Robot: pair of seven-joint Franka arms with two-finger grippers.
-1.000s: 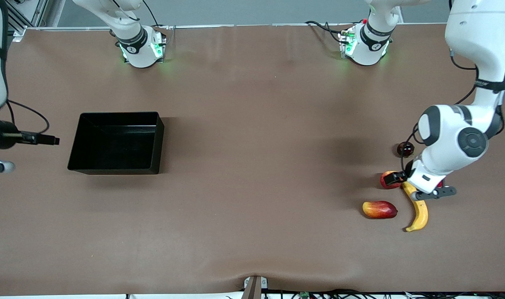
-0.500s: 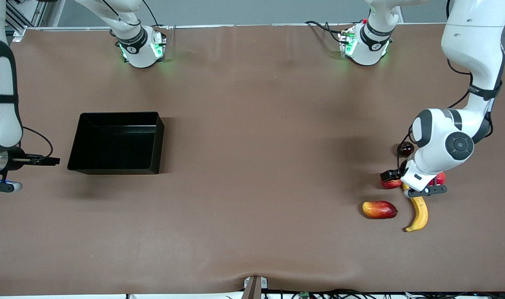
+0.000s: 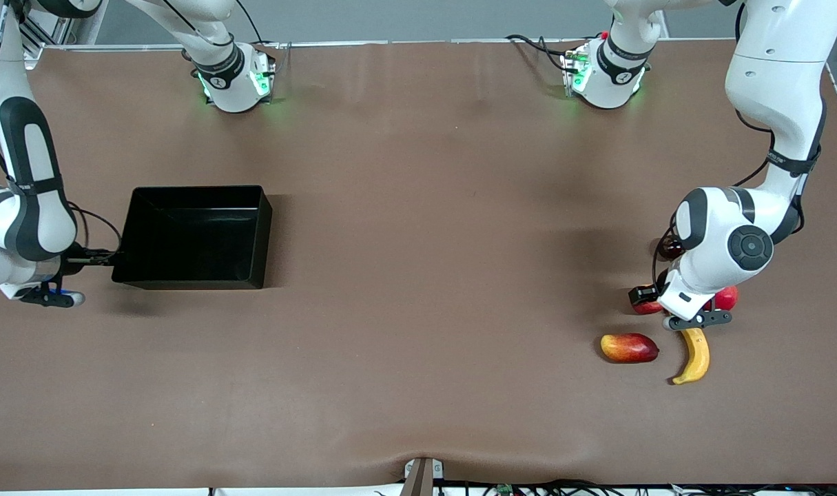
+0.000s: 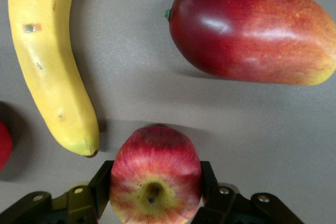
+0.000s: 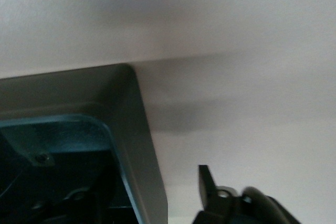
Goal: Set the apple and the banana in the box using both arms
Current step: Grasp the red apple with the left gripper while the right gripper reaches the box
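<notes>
The apple [image 4: 155, 179], red with yellow streaks, sits on the table between the fingers of my left gripper [image 4: 155, 174]. Both pads press against its sides. In the front view only a red sliver of the apple [image 3: 644, 307] shows beside the left gripper [image 3: 666, 308]. The banana [image 3: 694, 355] lies just beside it, nearer the camera. The black box [image 3: 191, 275] stands toward the right arm's end of the table. My right gripper [image 5: 153, 169] is over the box's end wall [image 5: 139, 145]. One finger [image 5: 206, 182] is outside the wall with a gap to it.
A red-and-yellow mango [image 3: 629, 348] lies beside the banana, nearer the camera than the apple. A plain pink-red fruit [image 3: 727, 297] sits by the left wrist. A small dark round fruit [image 3: 669, 246] is partly hidden farther from the camera.
My left gripper has shifted a little off the banana's end and closed onto the apple. My right arm has swung in from the table's end to the box's wall, its jaws narrowing.
</notes>
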